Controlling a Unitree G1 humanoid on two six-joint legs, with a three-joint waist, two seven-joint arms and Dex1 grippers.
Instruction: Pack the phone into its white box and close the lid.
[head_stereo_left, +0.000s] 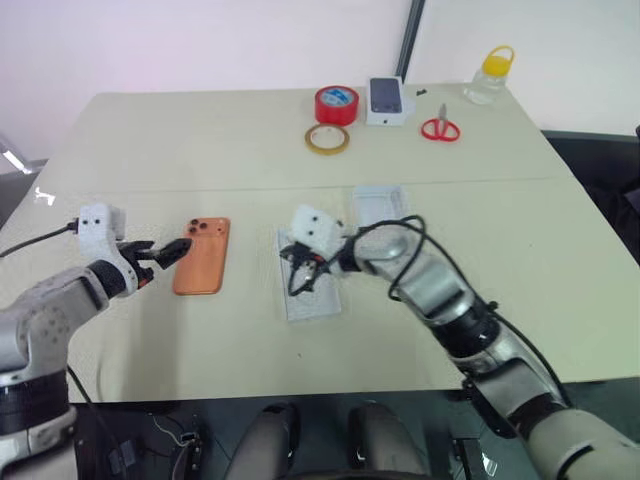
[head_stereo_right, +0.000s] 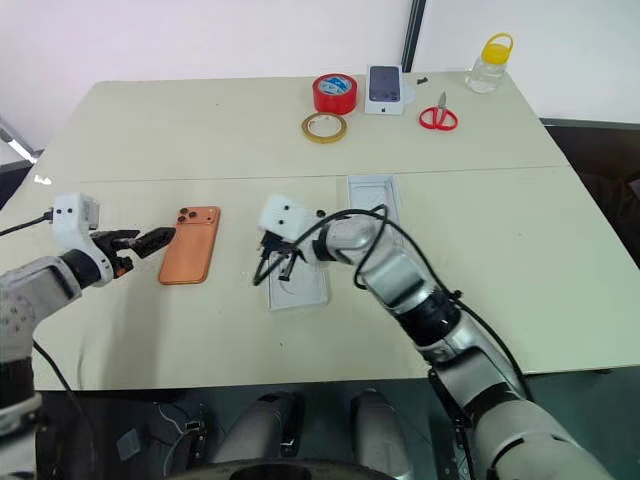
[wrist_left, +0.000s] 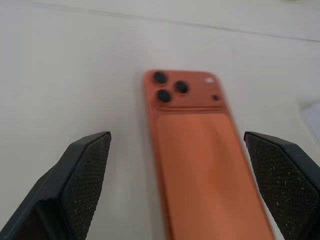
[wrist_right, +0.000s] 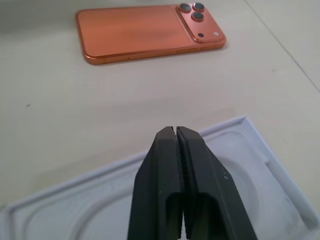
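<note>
The orange phone (head_stereo_left: 202, 255) lies back up on the table, camera cluster at its far end. My left gripper (head_stereo_left: 172, 252) is open just left of it, and in the left wrist view the phone (wrist_left: 200, 150) sits ahead between the two fingers (wrist_left: 85, 175). My right gripper (wrist_right: 177, 135) is shut and empty, hovering over a shallow white tray (head_stereo_left: 312, 295) with a rounded outline on its floor. A second shallow white tray (head_stereo_left: 380, 207) lies just beyond. I cannot tell which tray is the white box and which is the lid.
At the table's far side stand a red tape roll (head_stereo_left: 336, 104), a yellowish tape ring (head_stereo_left: 327, 139), a small white box with a dark phone picture (head_stereo_left: 386, 100), red scissors (head_stereo_left: 440, 129) and a yellow-capped jar (head_stereo_left: 490, 75). The table's front edge (head_stereo_left: 300, 385) is close.
</note>
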